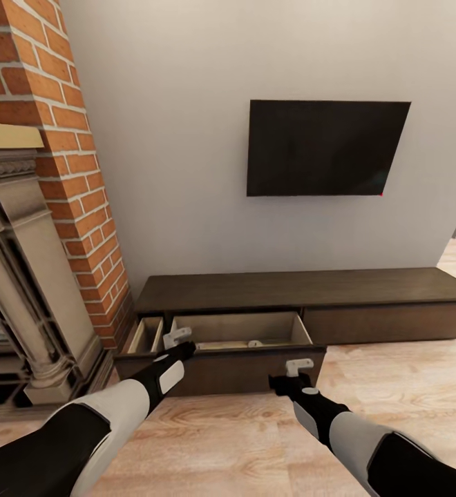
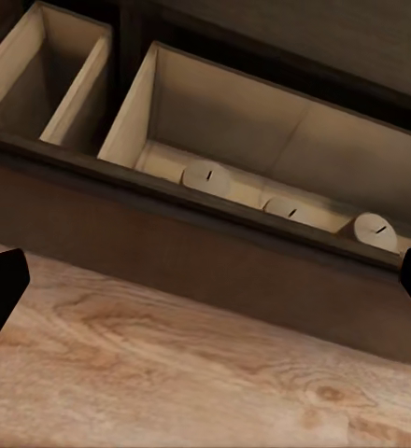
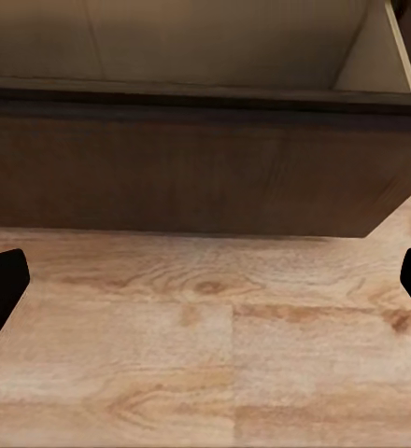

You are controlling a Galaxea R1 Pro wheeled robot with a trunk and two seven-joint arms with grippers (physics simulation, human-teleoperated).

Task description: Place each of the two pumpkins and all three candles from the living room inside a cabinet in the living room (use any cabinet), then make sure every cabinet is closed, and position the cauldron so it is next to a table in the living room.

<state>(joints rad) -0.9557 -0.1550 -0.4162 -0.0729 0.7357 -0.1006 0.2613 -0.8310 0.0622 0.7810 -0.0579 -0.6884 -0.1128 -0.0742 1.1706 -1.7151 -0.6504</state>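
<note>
Nearest you, both arms reach out over the pale wood floor (image 1: 394,386): your left gripper (image 1: 178,337) hangs at the front lip of the pulled-out drawer, and your right gripper (image 1: 298,367) hovers just in front of the drawer's dark front panel. In each wrist view the two dark fingertips sit at opposite edges of the picture with nothing between them, so both grippers stand wide apart and hold nothing. Just beyond them is the cabinet (image 1: 304,286), a long, low dark-brown unit against the white wall, with its wide drawer (image 1: 238,330) drawn out to show pale wood sides, and a narrower compartment (image 1: 146,334) open beside it. In the left wrist view you can see the three candles (image 2: 291,209) lying in a row along the drawer's front inner edge: short tan cylinders, each with a tiny dark wick mark on its end face. They look light, stiff and matte, so I judge they would grip easily across the round body, though they may roll if nudged. The drawer itself should slide with a flat push on its front panel; press low and centred, I'd say, so it doesn't skew. Farther back, a black television (image 1: 325,147) hangs on the wall, and a brick chimney (image 1: 69,138) with a stone fireplace stands to your left.
</note>
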